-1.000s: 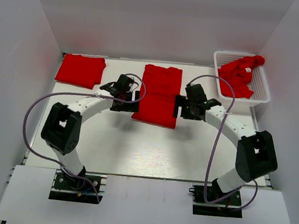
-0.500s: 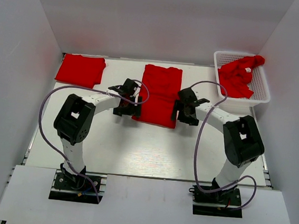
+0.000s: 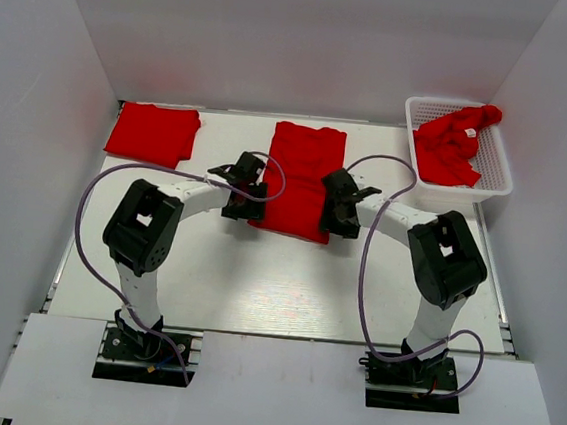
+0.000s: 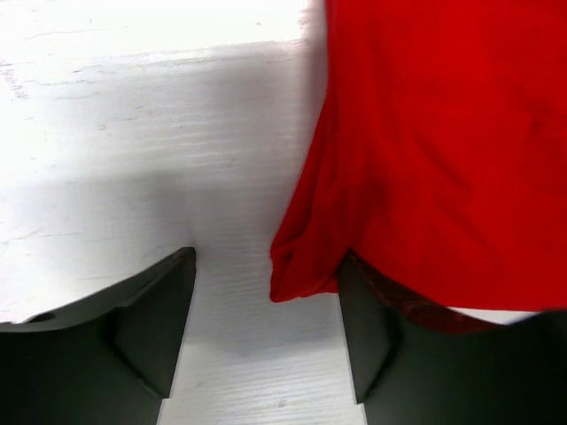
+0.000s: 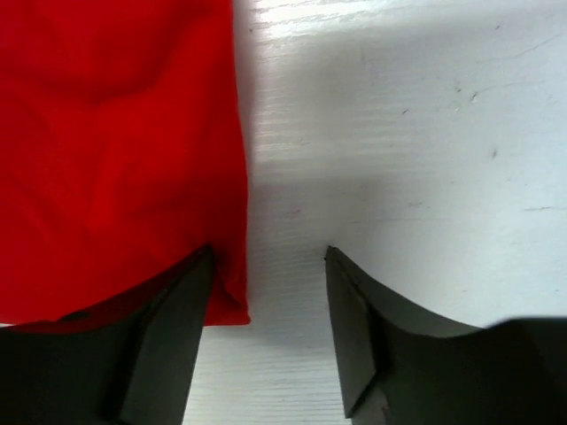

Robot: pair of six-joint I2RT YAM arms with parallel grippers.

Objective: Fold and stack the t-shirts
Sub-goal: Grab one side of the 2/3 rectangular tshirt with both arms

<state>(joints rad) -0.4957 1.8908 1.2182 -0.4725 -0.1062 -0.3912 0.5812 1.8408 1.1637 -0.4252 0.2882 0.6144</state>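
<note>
A red t-shirt, folded into a long strip, lies flat in the middle of the table. My left gripper is open at its near left corner; in the left wrist view the corner of the t-shirt sits between the fingers, one finger on top of the fabric. My right gripper is open at the near right corner; in the right wrist view the cloth corner lies by the left finger. A folded red t-shirt lies at the back left. A crumpled red t-shirt with a white label fills the basket.
A white lattice basket stands at the back right of the table. White walls close in the table on three sides. The arms' cables loop above the table on both sides of the middle shirt.
Both grippers have moved down at the middle shirt's near corners. The shirts have not moved.
</note>
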